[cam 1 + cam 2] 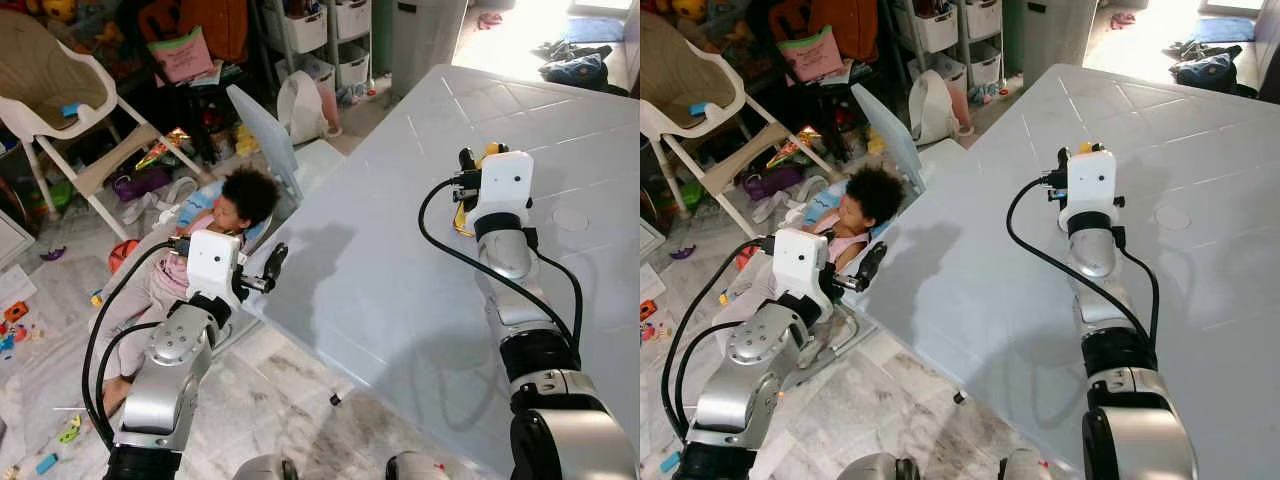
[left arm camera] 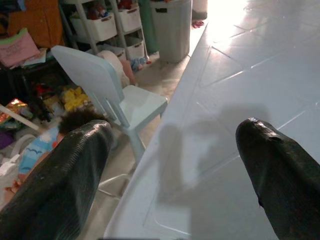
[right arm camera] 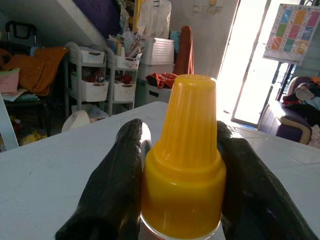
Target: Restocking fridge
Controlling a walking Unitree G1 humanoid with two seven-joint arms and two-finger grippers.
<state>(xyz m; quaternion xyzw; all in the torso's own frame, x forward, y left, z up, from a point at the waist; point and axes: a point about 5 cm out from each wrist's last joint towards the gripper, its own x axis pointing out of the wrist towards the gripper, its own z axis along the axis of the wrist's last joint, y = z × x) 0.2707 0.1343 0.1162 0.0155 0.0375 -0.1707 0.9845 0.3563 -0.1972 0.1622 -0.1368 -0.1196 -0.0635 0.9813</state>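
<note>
The right gripper point(image 3: 182, 190) has its two black fingers point(image 3: 112, 185) clamped on either side of a yellow bottle point(image 3: 184, 160), pressing against its ribbed cap and the wider collar below it. The left gripper point(image 2: 175, 175) is spread wide with nothing between its fingers point(image 2: 65, 180).

From where I stand, the right arm point(image 1: 505, 250) reaches out over a large white table point(image 1: 400, 250) moulded with a tile-like pattern, and a bit of the bottle's yellow peeks out past the wrist housing, above the tabletop. The left arm point(image 1: 175, 350) is held off the table's near-left edge, over the marble floor point(image 1: 290, 410), its fingertips close to the table's rim.

Just beyond that left gripper a small child point(image 1: 225, 215) with curly dark hair lies back in a low bouncer seat by the table's corner. Behind the child is a pale blue plastic chair point(image 2: 110, 85), and further left a white high chair point(image 1: 70, 110). Toys are scattered over the floor. Against the back wall stand white storage drawers point(image 2: 107, 25) and a grey bin point(image 2: 172, 27).
</note>
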